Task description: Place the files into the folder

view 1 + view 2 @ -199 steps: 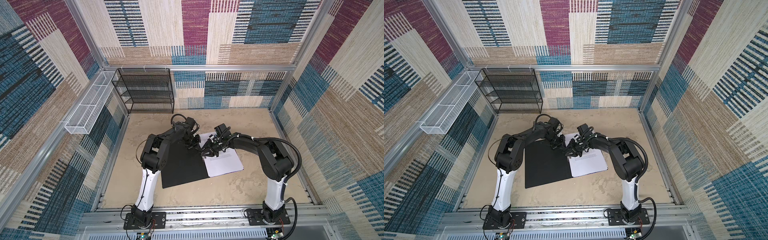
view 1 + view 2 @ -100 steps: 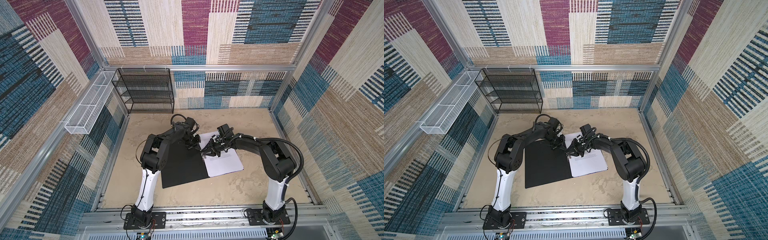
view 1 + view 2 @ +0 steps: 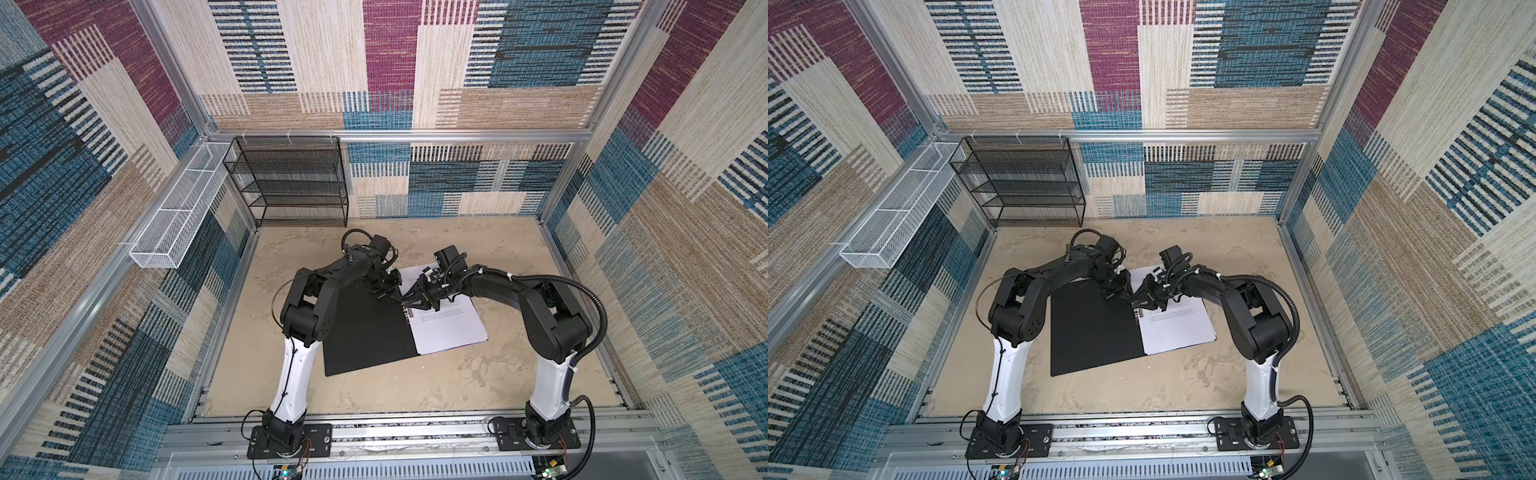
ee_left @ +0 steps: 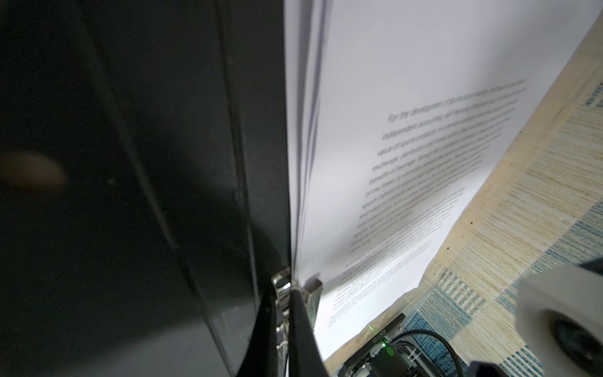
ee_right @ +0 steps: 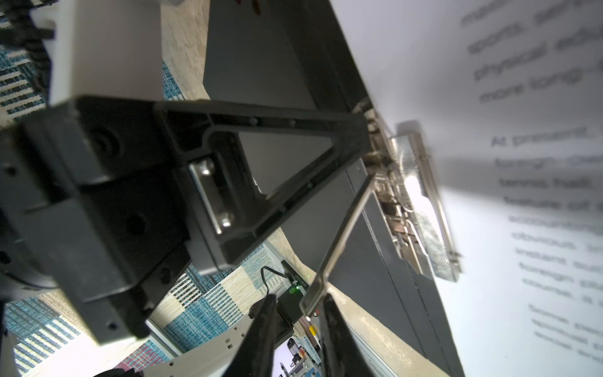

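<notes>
Since the earlier frame we see the right gripper (image 5: 295,313) shift slightly along the open folder (image 3: 365,332) spine, jaws closing around the raised metal clip lever (image 5: 339,235), while the left gripper (image 4: 282,326), jaws together, presses the clip base; files (image 3: 451,328) lie inside, so clamping looks imminent.

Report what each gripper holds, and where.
The right gripper holds nothing yet: jaws parted around the clip lever's free end. The left gripper holds nothing: jaws shut, tip against the folder's clip.
</notes>
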{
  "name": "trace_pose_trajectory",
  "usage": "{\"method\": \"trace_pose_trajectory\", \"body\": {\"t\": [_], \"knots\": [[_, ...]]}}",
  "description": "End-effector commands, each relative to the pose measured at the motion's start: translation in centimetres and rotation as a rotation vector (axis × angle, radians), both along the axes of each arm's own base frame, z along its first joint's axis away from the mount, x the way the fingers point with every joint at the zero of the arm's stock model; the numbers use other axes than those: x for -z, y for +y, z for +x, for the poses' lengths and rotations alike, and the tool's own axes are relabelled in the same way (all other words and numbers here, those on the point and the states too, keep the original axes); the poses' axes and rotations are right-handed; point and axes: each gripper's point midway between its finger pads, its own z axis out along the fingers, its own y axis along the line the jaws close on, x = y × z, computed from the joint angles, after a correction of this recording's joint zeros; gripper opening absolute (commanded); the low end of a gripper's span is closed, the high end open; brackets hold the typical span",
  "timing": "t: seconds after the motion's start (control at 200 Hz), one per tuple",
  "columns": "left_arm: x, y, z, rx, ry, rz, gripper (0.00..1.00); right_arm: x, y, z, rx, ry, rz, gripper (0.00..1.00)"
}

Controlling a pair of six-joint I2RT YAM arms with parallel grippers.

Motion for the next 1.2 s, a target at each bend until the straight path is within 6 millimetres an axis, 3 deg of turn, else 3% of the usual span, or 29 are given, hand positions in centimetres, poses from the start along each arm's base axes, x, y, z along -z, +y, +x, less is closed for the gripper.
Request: {"method": "trace_pose_trajectory", "body": {"t": [0.0, 0.501, 0.896, 1.197], "knots": [[1.0, 0.9, -0.5, -0.023, 0.03, 0.053, 0.05, -0.1, -0.2, 0.1, 0.001, 0.003, 0.005, 0.26], [1.1, 0.8, -0.3, -0.031, 0.033, 0.044, 0.05, 0.6, -0.3, 0.1, 0.0, 0.013, 0.01, 0.17], [1.5, 1.0, -0.3, -0.039, 0.041, 0.049, 0.05, 1.1, -0.6, -1.0, -0.004, 0.027, 0.02, 0.0], [2.1, 1.8, -0.5, -0.046, 0.055, 0.068, 0.05, 2.1, -1.6, -1.9, 0.004, -0.014, -0.01, 0.0]]}}
